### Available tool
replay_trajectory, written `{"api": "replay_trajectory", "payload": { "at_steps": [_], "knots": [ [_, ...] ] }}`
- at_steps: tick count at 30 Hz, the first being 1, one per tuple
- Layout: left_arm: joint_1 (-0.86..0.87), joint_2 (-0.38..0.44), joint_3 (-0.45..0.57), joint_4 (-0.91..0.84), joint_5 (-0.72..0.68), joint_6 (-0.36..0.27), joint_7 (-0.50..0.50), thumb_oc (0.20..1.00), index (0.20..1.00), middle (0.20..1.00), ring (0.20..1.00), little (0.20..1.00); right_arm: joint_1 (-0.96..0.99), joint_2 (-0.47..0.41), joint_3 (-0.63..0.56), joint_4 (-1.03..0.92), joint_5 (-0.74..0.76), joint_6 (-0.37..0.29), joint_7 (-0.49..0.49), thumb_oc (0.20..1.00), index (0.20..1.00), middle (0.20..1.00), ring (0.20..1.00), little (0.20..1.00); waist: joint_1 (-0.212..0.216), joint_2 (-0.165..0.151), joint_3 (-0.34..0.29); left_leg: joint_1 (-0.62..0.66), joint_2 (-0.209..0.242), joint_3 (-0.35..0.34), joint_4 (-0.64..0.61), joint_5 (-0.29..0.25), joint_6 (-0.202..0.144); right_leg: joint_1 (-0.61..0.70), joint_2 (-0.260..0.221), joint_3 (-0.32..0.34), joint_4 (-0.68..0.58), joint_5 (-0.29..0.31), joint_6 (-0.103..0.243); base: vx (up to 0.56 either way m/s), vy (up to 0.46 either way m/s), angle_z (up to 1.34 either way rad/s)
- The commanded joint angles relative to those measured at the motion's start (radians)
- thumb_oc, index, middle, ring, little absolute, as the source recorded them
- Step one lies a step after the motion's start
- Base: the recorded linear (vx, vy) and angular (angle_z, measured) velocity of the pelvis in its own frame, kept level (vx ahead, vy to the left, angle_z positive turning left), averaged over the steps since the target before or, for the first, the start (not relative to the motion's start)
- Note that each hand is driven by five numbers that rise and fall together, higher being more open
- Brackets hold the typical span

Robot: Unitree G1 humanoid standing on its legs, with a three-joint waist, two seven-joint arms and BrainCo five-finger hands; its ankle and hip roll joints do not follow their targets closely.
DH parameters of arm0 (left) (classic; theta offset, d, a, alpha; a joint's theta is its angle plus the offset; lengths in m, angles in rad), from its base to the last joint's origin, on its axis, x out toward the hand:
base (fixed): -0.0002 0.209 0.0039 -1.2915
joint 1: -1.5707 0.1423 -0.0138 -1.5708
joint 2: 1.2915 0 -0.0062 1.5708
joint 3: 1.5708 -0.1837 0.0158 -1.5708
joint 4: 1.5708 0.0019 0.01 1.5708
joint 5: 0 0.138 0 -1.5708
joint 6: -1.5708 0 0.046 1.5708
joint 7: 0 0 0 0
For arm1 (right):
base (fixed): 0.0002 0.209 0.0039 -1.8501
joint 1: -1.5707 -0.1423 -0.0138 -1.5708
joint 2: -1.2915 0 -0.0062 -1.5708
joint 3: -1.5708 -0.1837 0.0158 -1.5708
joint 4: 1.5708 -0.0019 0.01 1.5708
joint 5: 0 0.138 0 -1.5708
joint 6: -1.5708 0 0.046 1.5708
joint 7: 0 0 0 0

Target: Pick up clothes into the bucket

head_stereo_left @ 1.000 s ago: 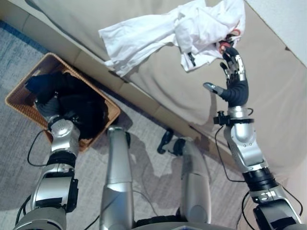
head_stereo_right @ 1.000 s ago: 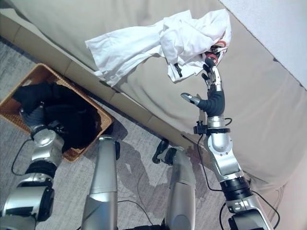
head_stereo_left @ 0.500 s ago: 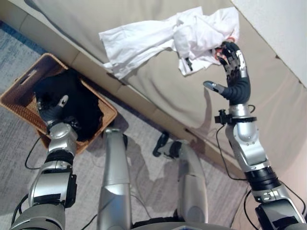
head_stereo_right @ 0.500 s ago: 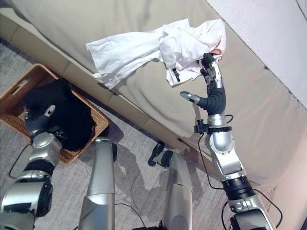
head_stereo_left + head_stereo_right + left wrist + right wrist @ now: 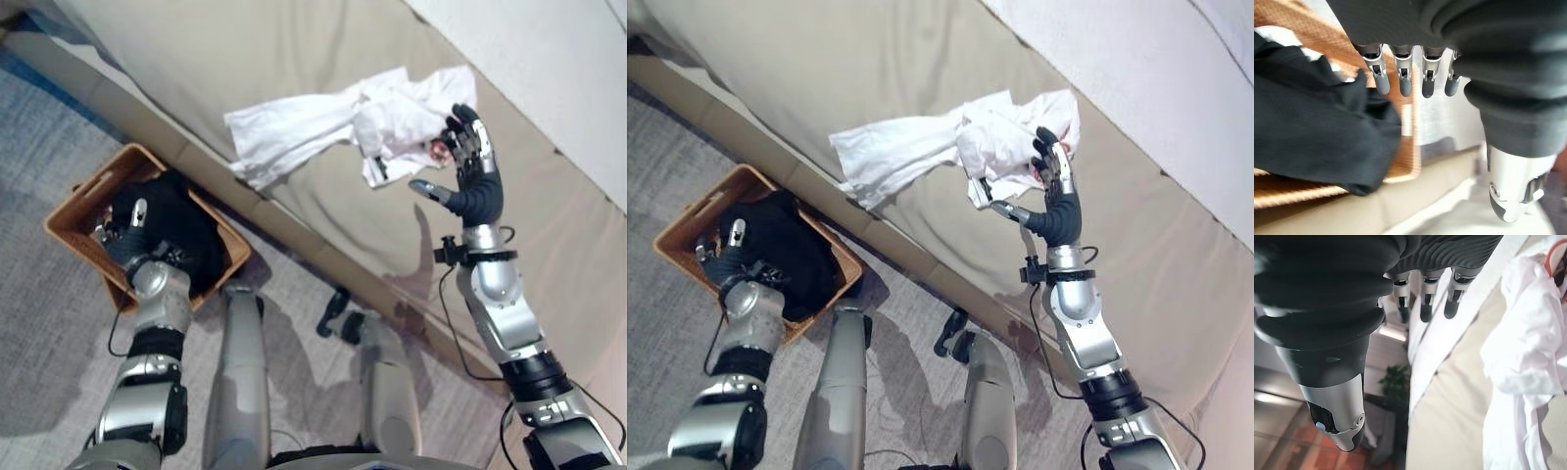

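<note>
A crumpled white garment [image 5: 323,122] lies spread on the beige sofa seat. My right hand [image 5: 477,191] is raised at its right end, open with straight fingers [image 5: 1453,303], close to the cloth [image 5: 1528,357] but holding none of it. A red-rimmed patch [image 5: 434,149] shows on the garment by those fingers. On the floor at the sofa's foot stands a brown wicker basket [image 5: 69,211] with black clothes [image 5: 196,235] in it. Over the black cloth [image 5: 1312,142] hovers my left hand [image 5: 125,233], open and holding nothing.
The sofa [image 5: 196,59] runs diagonally across the scene, its front edge just behind the basket. Grey carpet [image 5: 49,333] covers the floor around the basket. A white surface lies beyond the beige seat.
The camera has shifted. My left hand has come up off the black clothes in the basket with its fingers spread. My right hand stays open beside the white garment.
</note>
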Motion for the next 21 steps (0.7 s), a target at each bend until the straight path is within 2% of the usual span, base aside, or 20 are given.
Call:
{"api": "replay_trajectory", "payload": {
  "at_steps": [1,2,4,5,7,9,11,12,16,18,21],
  "knots": [
    [0.047,-0.018,-0.006,-0.091,0.137,-0.063,0.045,1.0,1.0,1.0,1.0,1.0,0.033,-0.011,-0.067,-0.016,-0.029,-0.023,-0.018,1.0,1.0,1.0,1.0,1.0,0.008,0.052,-0.061,0.014,0.022,-0.005,-0.05,0.0,0.02,0.004,-0.018,0.022,-0.091,0.154,0.067,0.04,-0.036,0.02],
    [0.089,-0.02,-0.021,-0.182,0.187,-0.068,0.041,1.0,1.0,1.0,1.0,1.0,0.042,-0.012,-0.082,-0.013,-0.036,-0.02,-0.018,1.0,1.0,1.0,1.0,1.0,0.015,0.062,-0.065,0.042,0.021,-0.001,-0.077,0.009,0.019,0.029,-0.019,0.02,-0.109,0.159,0.067,0.11,-0.052,0.07],
    [0.114,-0.023,-0.031,-0.229,0.208,-0.069,0.031,1.0,1.0,1.0,1.0,1.0,0.049,-0.015,-0.091,-0.01,-0.043,-0.016,-0.018,1.0,1.0,1.0,1.0,1.0,0.02,0.068,-0.065,0.063,0.021,0.0,-0.092,0.014,0.018,0.051,-0.02,0.016,-0.123,0.164,0.069,-0.01,-0.003,0.08],
    [0.154,-0.013,-0.055,-0.306,0.271,-0.065,0.009,1.0,1.0,1.0,1.0,1.0,0.053,-0.015,-0.105,0.005,-0.055,-0.016,-0.021,1.0,1.0,1.0,1.0,1.0,0.03,0.081,-0.067,0.081,0.019,0.005,-0.118,0.05,0.023,0.07,-0.026,0.001,-0.152,0.198,0.062,-0.06,0.02,0.03],
    [0.177,-0.006,-0.066,-0.339,0.315,-0.056,-0.002,1.0,1.0,1.0,1.0,1.0,0.055,-0.014,-0.106,0.017,-0.059,-0.016,-0.017,1.0,1.0,1.0,1.0,1.0,0.036,0.087,-0.067,0.102,0.023,0.008,-0.134,0.053,0.022,0.088,-0.025,0.003,-0.166,0.202,0.063,-0.03,0.011,0.01],
    [0.202,0.032,-0.09,-0.376,0.483,-0.036,0.021,1.0,1.0,1.0,1.0,1.0,0.049,-0.019,-0.103,0.052,-0.08,-0.017,-0.014,1.0,1.0,1.0,1.0,1.0,0.041,0.091,-0.076,0.137,0.027,0.019,-0.158,0.057,0.021,0.115,-0.025,0.004,-0.184,0.206,0.066,0.04,-0.003,-0.03],
    [0.234,0.046,-0.112,-0.41,0.534,-0.045,0.001,1.0,1.0,1.0,1.0,1.0,0.04,-0.023,-0.089,0.09,-0.099,-0.013,-0.009,1.0,1.0,1.0,1.0,1.0,0.049,0.094,-0.078,0.176,0.029,0.026,-0.181,0.061,0.025,0.141,-0.025,0.014,-0.197,0.212,0.068,0.05,-0.013,-0.08],
    [0.261,0.068,-0.146,-0.446,0.586,-0.059,-0.042,1.0,1.0,1.0,1.0,1.0,0.036,-0.026,-0.085,0.162,-0.117,-0.008,-0.013,1.0,1.0,1.0,1.0,1.0,0.05,0.101,-0.09,0.205,0.027,0.032,-0.196,0.062,0.023,0.175,-0.032,0.01,-0.213,0.212,0.07,0.05,-0.013,-0.06],
    [0.277,0.077,-0.197,-0.441,0.549,-0.088,-0.121,1.0,1.0,1.0,1.0,1.0,0.014,-0.008,-0.076,0.247,-0.107,-0.006,-0.017,1.0,1.0,1.0,1.0,1.0,0.04,0.117,-0.109,0.245,0.021,0.037,-0.218,0.064,0.022,0.215,-0.039,0.011,-0.239,0.222,0.074,0.02,0.005,-0.03],
    [0.269,0.085,-0.266,-0.415,0.502,-0.091,-0.209,1.0,1.0,1.0,1.0,1.0,-0.02,0.012,-0.05,0.331,-0.099,0.004,-0.016,1.0,1.0,1.0,1.0,1.0,0.026,0.133,-0.134,0.292,0.023,0.052,-0.249,0.068,0.024,0.25,-0.042,0.026,-0.274,0.235,0.078,0.06,0.055,-0.09],
    [0.256,0.102,-0.341,-0.408,0.516,-0.088,-0.282,1.0,1.0,1.0,1.0,1.0,-0.045,0.019,-0.037,0.399,-0.105,0.016,-0.013,1.0,1.0,1.0,1.0,1.0,0.008,0.147,-0.158,0.337,0.024,0.067,-0.277,0.069,0.026,0.285,-0.045,0.042,-0.308,0.246,0.083,0.05,0.052,-0.17]
  ]
}}
